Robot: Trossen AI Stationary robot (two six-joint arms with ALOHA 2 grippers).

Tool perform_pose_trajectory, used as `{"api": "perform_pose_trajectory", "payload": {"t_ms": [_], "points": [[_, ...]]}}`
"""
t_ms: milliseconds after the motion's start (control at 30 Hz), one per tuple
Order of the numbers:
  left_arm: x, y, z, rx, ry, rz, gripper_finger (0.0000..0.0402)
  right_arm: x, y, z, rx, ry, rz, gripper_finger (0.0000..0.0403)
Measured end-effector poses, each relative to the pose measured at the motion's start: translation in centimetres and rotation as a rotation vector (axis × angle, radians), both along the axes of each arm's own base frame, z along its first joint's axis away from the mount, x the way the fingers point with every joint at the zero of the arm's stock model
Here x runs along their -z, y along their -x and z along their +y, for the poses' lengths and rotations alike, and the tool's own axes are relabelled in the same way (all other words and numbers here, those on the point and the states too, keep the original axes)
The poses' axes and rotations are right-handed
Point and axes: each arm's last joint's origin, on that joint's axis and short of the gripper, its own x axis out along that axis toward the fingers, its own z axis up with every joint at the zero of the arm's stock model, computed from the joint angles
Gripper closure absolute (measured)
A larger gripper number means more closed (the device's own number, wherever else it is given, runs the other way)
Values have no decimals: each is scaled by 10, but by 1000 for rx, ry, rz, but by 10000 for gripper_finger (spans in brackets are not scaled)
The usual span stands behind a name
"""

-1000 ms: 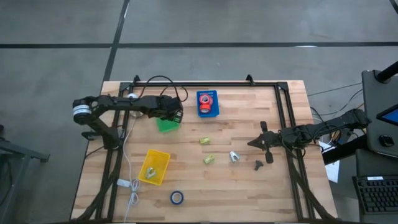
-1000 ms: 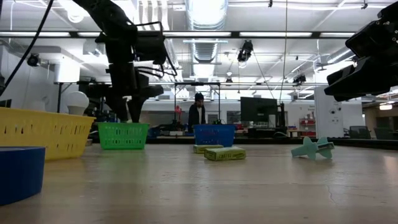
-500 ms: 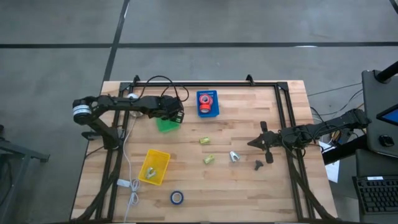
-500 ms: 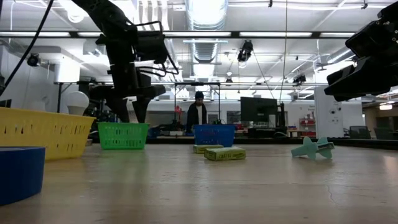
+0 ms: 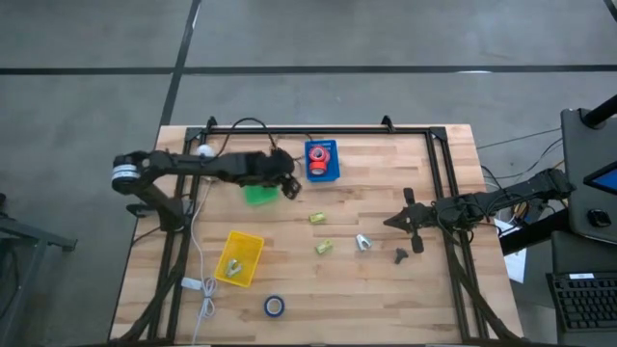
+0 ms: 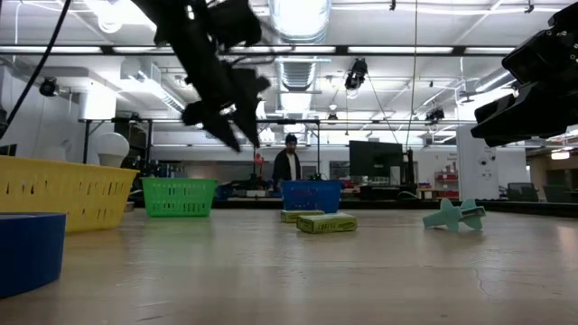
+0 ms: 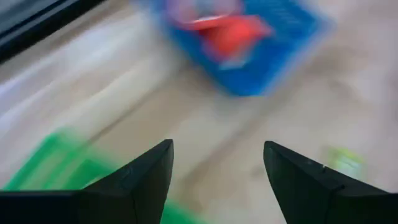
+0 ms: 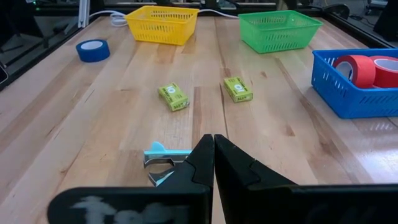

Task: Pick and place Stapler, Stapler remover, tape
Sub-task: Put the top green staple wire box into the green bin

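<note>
Red tape (image 8: 356,69) sits in the blue bin (image 5: 322,161), but the blue tape (image 5: 275,306) and small items still lie on the table (image 5: 386,289). The left gripper (image 5: 287,185) is partly open and holds nothing, between the green bin (image 5: 256,194) and blue bin. The right gripper (image 5: 393,222) waits at the right, shut and empty.

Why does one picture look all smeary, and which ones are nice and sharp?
The left wrist view is smeared: the blue bin, its red tape and the green bin are streaks behind the open left gripper. In the low view that gripper is blurred too. The right wrist view is sharp; the blue tape looks crisp.
</note>
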Motion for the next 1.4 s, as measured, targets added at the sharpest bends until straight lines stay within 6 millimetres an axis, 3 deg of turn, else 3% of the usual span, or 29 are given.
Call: {"api": "perform_pose_trajectory", "payload": {"t_ms": [100, 233, 500, 933, 1233, 1400], "points": [[-4, -12, -20, 216, -72, -57, 149, 0, 0, 0, -2, 6, 0, 394], [-3, -21, -42, 322, -103, -92, 149, 0, 0, 0, -2, 5, 0, 394], [27, -42, -69, 520, -176, -33, 149, 0, 0, 0, 0, 1, 1, 394], [86, -72, -74, 563, -134, 37, 149, 0, 0, 0, 0, 0, 1, 394], [99, -79, -75, 546, -110, 58, 154, 2, -1, 0, 0, 5, 21, 394], [101, -79, -75, 540, -104, 58, 186, 4, -1, 0, 3, 2, 41, 394]]}}
